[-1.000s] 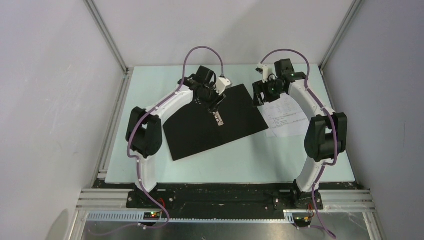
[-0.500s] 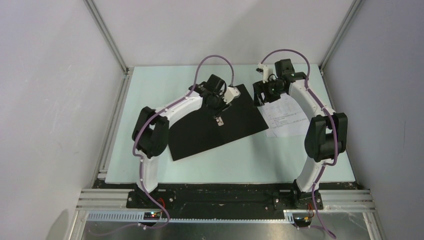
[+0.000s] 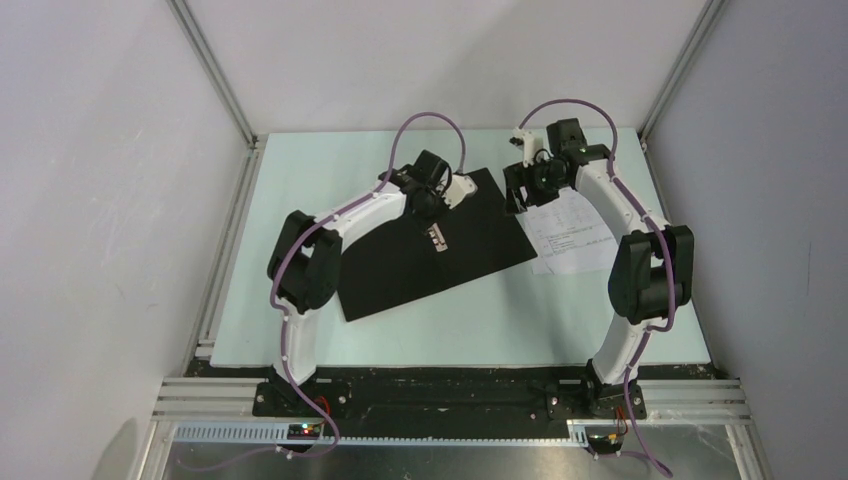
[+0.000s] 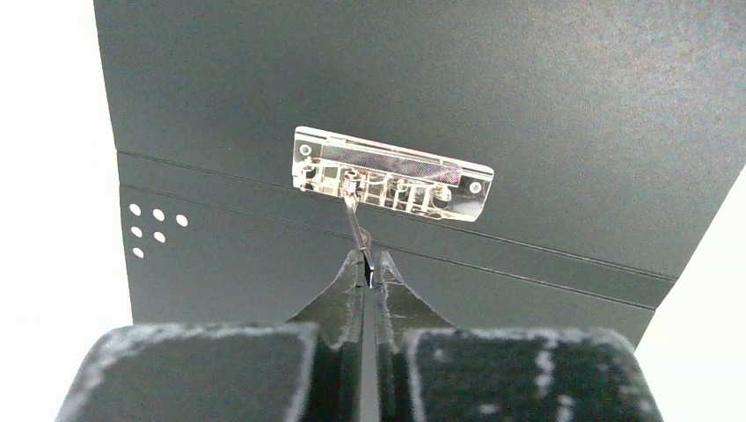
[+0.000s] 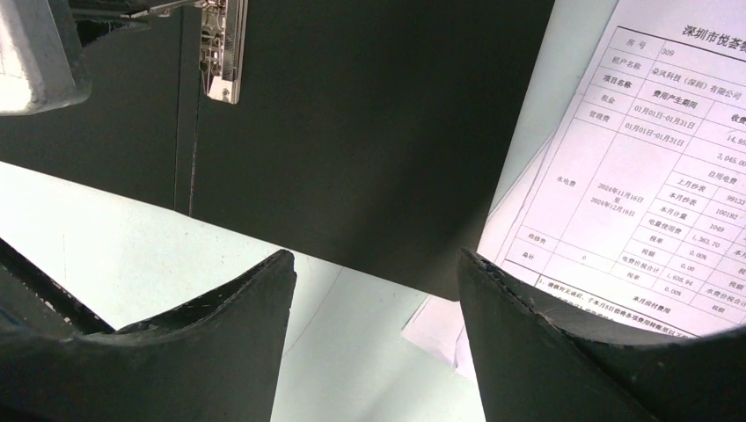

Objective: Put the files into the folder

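Left hand pinches the clip lever — right hand spread near folder.

Lab: aluminium frame, white walls

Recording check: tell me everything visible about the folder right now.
The folder lies open and flat on the pale green table, matte black inside facing up, set askew. Two parallel creases mark its spine, where a shiny clip sits; six small punched holes show near one end. The left gripper is shut on the thin clip lever. The folder's right-hand edge overlaps the files. No red outside is visible.
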Controlling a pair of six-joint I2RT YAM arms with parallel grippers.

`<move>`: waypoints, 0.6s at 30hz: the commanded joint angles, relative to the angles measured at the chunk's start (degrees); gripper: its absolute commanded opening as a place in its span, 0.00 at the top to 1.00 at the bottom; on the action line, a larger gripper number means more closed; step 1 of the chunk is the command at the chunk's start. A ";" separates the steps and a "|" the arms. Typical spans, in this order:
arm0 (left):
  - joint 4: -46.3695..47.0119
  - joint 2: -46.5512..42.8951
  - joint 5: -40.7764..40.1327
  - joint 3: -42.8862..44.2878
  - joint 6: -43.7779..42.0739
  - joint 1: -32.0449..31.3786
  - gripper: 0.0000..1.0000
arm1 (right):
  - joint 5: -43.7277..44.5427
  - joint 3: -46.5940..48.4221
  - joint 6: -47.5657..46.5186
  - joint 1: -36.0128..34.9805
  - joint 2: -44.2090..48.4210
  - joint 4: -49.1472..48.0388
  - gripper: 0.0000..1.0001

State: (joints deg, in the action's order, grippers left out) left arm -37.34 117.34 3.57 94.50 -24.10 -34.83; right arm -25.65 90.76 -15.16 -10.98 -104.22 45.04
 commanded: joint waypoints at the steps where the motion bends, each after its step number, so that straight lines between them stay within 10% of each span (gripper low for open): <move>1: 0.54 -1.33 4.10 1.19 -0.26 2.02 0.99 | 0.92 0.47 -0.71 -0.93 2.15 0.45 0.28; 18: -17.05 -7.64 20.58 -1.07 -23.32 5.99 1.00 | 1.47 -1.68 -1.30 -5.73 2.05 0.61 0.29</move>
State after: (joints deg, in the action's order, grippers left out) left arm -50.37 111.74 20.29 92.27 -40.25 -27.73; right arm -24.67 89.14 -15.33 -16.45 -104.22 45.56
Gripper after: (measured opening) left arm 0.009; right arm 0.715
